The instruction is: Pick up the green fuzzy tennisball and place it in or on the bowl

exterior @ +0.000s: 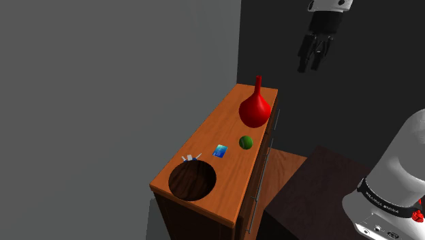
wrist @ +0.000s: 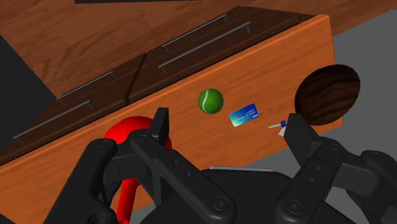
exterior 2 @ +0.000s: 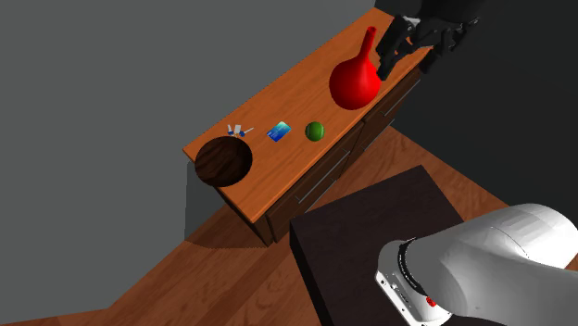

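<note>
Green tennis ball (exterior: 246,142) sat on dresser top (exterior: 231,170), between red vase (exterior: 255,109) and dark bowl (exterior: 192,181), near blue card (exterior: 219,151). Gripper (exterior: 308,67) hung above vase, fingers apart, empty.

On the one orange-brown wooden sideboard (exterior: 235,177) I count one fuzzy green tennis ball (exterior: 246,142), one round dark wooden bowl (exterior: 193,181), one glossy red long-necked vase (exterior: 255,108), one small blue card (exterior: 219,151) and four grey bar handles (wrist: 203,44) on its drawers
</note>
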### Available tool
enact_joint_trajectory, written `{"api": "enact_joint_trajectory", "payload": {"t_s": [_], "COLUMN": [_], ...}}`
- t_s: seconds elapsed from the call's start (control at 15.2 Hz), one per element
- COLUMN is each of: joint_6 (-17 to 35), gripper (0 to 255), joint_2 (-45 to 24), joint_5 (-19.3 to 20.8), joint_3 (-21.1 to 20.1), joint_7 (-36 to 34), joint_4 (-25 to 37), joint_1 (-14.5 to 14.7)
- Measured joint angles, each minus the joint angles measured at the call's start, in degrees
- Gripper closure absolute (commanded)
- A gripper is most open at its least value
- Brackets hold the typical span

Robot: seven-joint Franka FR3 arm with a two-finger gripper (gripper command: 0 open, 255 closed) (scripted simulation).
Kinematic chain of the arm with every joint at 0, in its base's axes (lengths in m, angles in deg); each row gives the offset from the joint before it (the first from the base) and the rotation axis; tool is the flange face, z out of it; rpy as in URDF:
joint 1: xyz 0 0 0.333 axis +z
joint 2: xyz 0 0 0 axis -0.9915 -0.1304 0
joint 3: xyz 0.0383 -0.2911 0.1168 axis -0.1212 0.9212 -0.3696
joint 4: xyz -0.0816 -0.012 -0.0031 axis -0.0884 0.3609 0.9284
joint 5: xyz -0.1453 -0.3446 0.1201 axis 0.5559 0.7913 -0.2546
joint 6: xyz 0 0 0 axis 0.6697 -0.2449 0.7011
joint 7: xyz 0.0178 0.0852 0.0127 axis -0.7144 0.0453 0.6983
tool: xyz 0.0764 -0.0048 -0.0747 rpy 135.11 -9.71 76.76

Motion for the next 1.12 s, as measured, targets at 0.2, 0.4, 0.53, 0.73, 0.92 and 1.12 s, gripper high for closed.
{"api": "enact_joint_trajectory", "payload": {"t_s": [0.2, 0.4, 0.53, 0.73, 0.92, 1.12], "joint_6": [1.6, 6.2, 9.5, 13.6, 17.9, 22.4], "gripper": [0, 0, 0, 0, 0, 0], "joint_2": [-1.7, -6.5, -9.5, -14.8, -20.3, -26.7], "joint_5": [0.1, 0.4, 0.9, 1.5, 2.1, 3.1], "joint_3": [-0.4, -1.4, -1.7, -2.5, -3.5, -4.2], "joint_7": [0.2, 0.8, 1.6, 2.2, 2.5, 2.9], "joint_4": [-0.4, -1.4, -2.6, -2.6, -2.6, -2.0], "joint_1": [0.3, 1.1, 1.4, 2.0, 2.6, 3.0]}}
